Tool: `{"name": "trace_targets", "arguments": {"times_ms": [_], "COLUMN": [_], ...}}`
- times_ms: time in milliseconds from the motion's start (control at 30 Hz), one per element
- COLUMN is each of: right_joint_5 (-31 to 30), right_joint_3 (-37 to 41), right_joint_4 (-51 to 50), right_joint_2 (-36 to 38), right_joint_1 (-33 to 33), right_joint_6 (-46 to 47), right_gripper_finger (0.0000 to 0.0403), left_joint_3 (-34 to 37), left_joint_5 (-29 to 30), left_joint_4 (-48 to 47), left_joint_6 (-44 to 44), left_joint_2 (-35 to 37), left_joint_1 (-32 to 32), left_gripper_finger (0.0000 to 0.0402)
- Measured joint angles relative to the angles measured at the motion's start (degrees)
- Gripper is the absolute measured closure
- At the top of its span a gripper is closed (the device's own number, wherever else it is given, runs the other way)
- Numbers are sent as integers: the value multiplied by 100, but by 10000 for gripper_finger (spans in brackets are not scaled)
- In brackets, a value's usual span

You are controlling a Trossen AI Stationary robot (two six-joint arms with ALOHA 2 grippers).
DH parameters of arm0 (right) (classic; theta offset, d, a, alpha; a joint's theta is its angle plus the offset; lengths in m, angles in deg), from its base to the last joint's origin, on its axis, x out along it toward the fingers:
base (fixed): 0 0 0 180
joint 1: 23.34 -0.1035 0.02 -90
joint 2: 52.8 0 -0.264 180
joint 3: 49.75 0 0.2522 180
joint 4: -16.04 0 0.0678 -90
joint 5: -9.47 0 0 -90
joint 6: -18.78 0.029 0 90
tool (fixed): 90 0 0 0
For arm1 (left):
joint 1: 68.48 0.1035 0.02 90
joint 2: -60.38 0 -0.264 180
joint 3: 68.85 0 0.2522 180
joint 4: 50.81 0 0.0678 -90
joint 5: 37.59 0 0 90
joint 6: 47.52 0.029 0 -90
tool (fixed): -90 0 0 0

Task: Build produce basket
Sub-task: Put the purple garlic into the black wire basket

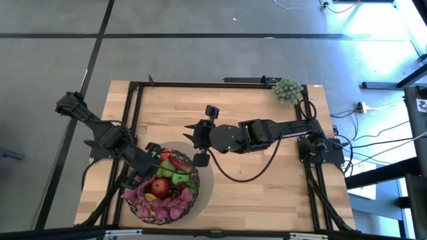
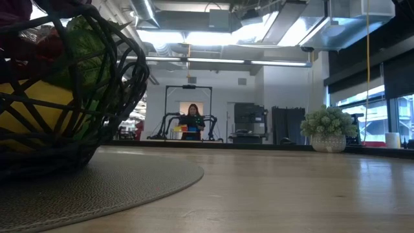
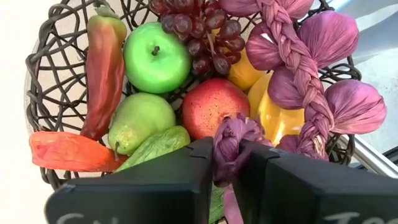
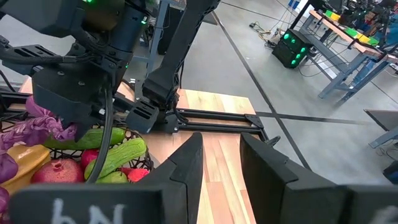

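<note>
The dark wire basket (image 1: 196, 179) stands on a round grey mat (image 1: 207, 181) near the table's near-left corner. It holds a green apple (image 3: 155, 56), a red round fruit (image 3: 214, 106), a pear (image 3: 140, 118), red chili (image 3: 102, 68), grapes (image 3: 199, 31), yellow fruit (image 3: 273, 115) and cucumbers (image 4: 118, 155). A braid of purple onions (image 3: 298, 81) lies across the pile. My left gripper (image 1: 142, 179) is over the basket, shut on the braid. My right gripper (image 1: 193, 133) hovers open just beyond the basket's far side, holding nothing. My left gripper (image 3: 231, 149) pinches the knotted end of the purple braid (image 3: 230, 132) between its two fingers, coming from above and pointing down into the basket. The rest of the braid, with its onion bulbs (image 3: 354, 106), lies on the fruit along the basket's side.
A potted green plant (image 1: 287, 91) stands at the table's far right corner. A black cable (image 1: 247, 175) loops over the table's middle. Bare wood lies right of the mat. A person (image 2: 193, 120) sits far off in the room behind.
</note>
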Motion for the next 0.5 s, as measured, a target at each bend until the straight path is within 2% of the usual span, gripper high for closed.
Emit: {"name": "trace_targets", "arguments": {"times_ms": [333,500], "right_joint_5": [0,0], "right_joint_3": [0,1], "right_joint_4": [-24,-44], "right_joint_2": [0,0], "right_joint_1": [-1,-1], "right_joint_6": [-4,-129], "right_gripper_finger": [302,302], "left_joint_3": [0,0], "left_joint_5": [2,1], "left_joint_4": [-9,-20], "left_joint_6": [0,-3], "left_joint_2": [4,16], "left_joint_1": [0,0], "left_gripper_finger": [312,302]}}
